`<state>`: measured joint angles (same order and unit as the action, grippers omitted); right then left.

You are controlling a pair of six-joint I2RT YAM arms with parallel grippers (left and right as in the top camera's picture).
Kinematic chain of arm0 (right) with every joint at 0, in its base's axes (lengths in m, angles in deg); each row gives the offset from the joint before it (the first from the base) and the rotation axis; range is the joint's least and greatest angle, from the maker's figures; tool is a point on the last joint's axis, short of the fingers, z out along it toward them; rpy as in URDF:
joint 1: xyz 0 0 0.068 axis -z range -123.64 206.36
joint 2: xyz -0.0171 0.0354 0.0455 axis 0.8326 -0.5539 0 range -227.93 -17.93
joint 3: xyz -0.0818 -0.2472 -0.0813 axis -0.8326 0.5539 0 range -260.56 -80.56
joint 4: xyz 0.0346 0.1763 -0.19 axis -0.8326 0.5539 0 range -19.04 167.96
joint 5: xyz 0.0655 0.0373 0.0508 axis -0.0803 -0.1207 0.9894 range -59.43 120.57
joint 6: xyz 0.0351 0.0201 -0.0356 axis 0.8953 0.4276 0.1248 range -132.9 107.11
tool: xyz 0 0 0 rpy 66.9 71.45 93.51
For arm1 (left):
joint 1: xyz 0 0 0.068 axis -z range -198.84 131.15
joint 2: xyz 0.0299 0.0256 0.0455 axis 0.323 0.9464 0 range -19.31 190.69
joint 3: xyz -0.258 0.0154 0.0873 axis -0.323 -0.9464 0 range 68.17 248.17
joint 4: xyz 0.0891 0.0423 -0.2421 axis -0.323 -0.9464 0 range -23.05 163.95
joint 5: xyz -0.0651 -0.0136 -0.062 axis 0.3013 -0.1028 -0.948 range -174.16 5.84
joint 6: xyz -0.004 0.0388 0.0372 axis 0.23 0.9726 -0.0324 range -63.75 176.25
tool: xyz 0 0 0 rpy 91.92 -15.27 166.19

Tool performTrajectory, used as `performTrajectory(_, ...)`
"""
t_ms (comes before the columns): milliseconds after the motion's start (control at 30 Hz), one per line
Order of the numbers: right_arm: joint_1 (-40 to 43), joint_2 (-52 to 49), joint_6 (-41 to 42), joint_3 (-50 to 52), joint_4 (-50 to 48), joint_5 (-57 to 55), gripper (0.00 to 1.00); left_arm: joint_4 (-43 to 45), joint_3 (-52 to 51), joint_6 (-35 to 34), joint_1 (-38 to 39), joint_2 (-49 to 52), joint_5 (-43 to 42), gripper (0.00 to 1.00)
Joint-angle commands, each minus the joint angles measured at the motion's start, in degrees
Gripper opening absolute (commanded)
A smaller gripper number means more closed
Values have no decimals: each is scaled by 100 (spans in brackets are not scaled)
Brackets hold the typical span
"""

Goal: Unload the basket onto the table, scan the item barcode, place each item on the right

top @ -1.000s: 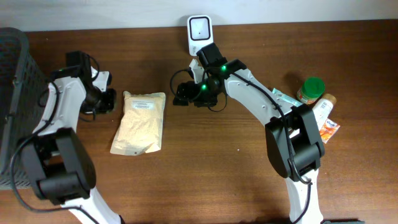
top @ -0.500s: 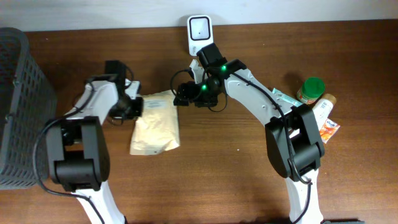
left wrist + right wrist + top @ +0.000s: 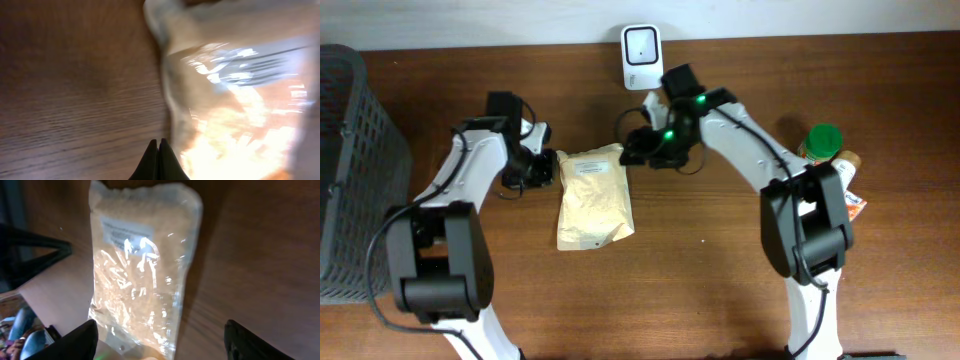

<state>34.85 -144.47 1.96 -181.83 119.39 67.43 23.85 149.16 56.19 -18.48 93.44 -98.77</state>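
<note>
pouch between my end effectors
right end effector, open and empty, by its far corner, long axis running toward me; left end effector, shut and empty, beside its left edge.

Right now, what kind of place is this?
Probably a practice shop checkout on a brown wooden table: a small white barcode scanner, a clear plastic bag of beige grains to scan, and a dark mesh basket at the side.

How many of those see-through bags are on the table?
1. The bag lies flat mid-table, between the left gripper and the right gripper, near the white scanner. The heap at the right edge could hide more.
</note>
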Motion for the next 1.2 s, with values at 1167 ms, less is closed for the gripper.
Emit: performTrajectory(1167,-925,-1276,824,431,-1482,1246,36,236,-92,68,33,1051,-962,0)
